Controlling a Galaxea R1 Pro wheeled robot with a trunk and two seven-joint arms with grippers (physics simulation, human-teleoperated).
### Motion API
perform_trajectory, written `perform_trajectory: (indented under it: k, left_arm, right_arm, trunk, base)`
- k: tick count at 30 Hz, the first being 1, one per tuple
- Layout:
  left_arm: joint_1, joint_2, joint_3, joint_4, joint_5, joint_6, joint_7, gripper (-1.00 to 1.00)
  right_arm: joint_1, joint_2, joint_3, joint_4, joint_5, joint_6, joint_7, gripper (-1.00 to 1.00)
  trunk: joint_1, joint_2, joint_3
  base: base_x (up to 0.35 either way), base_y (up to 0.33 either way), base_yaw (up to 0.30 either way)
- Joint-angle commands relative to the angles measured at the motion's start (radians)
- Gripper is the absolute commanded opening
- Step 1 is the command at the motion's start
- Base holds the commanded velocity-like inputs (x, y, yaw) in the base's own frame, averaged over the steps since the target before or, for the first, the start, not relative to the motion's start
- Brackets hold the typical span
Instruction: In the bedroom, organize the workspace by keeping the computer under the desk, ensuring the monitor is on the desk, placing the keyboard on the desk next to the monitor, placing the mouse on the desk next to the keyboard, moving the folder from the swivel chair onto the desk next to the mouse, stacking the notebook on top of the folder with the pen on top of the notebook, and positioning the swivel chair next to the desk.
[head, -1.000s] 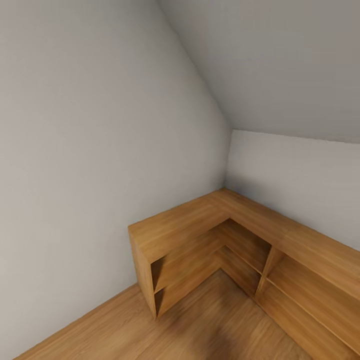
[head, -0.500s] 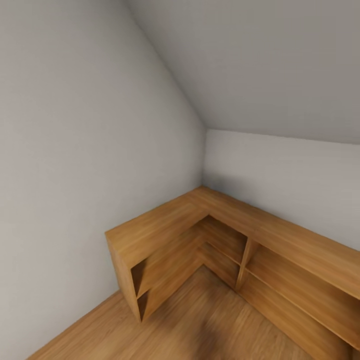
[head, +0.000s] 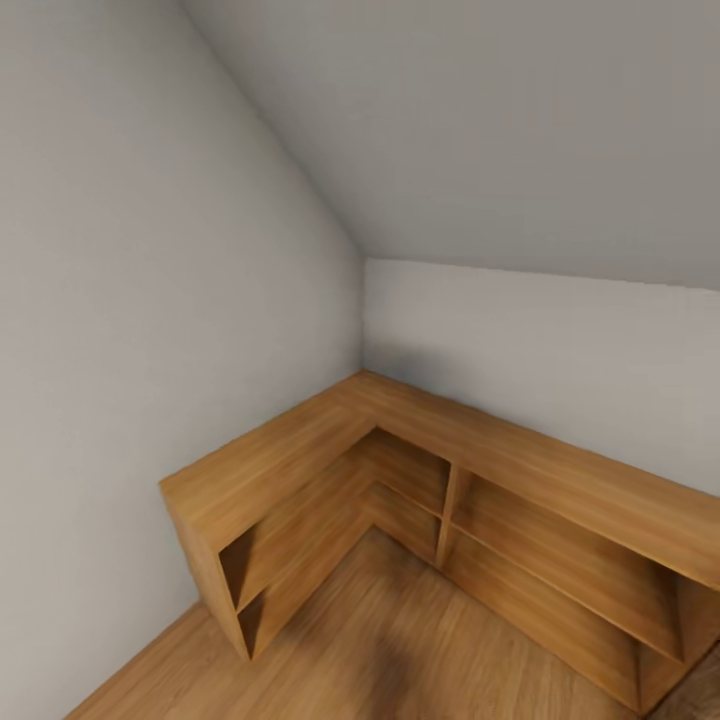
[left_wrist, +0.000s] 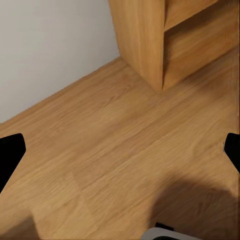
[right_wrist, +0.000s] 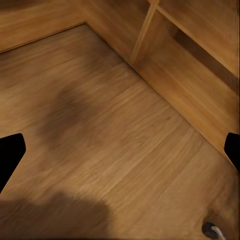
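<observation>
My left gripper (left_wrist: 120, 150) hangs open over bare wooden floor (left_wrist: 100, 135), its black fingertips (left_wrist: 10, 155) at the two sides of the left wrist view with nothing between them. My right gripper (right_wrist: 120, 150) is open in the same way above the floor (right_wrist: 110, 130), and it holds nothing. The desk, most of the swivel chair and the other task things are out of view.
A low L-shaped light wooden shelf unit (head: 300, 450) with open compartments fills the room corner under a sloping ceiling. Its end panel (left_wrist: 145, 40) is near the left gripper, its long run (right_wrist: 200, 75) near the right. Grey walls (head: 150, 300) close in on the left and behind.
The whole head view has swung to the right, so the shelf unit sits further left in the picture and more of its long right run shows. Nothing in the room moved.
</observation>
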Motion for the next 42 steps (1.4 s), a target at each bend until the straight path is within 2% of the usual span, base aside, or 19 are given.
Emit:
perform_trajectory:
  k: [1,22,32,42]
  left_arm:
    - [0.0,0.0,-0.009,-0.002,0.007,-0.001,0.005,1.0]
    - [0.0,0.003,-0.009,-0.002,0.007,-0.002,0.007,1.0]
    - [0.0,0.003,-0.007,-0.002,0.008,-0.002,0.007,1.0]
    - [0.0,0.003,-0.007,-0.002,0.008,-0.002,0.007,1.0]
  right_arm:
    - [-0.001,0.0,0.003,0.002,0.007,-0.001,-0.01,1.0]
    - [-0.001,0.001,0.005,0.002,0.007,-0.001,-0.01,1.0]
    - [-0.001,0.001,0.005,0.002,0.007,0.003,-0.01,1.0]
    - [-0.001,-0.001,0.006,0.002,0.007,0.022,-0.01,1.0]
  trunk:
    - [0.001,-0.002,-0.002]
    - [0.001,-0.002,-0.002]
    - [0.001,-0.002,-0.002]
    - [0.001,-0.002,-0.002]
  base:
    - [0.0,0.0,-0.296]
    - [0.002,0.0,-0.296]
    - [0.233,0.048,-0.297]
    - [0.043,0.008,-0.297]
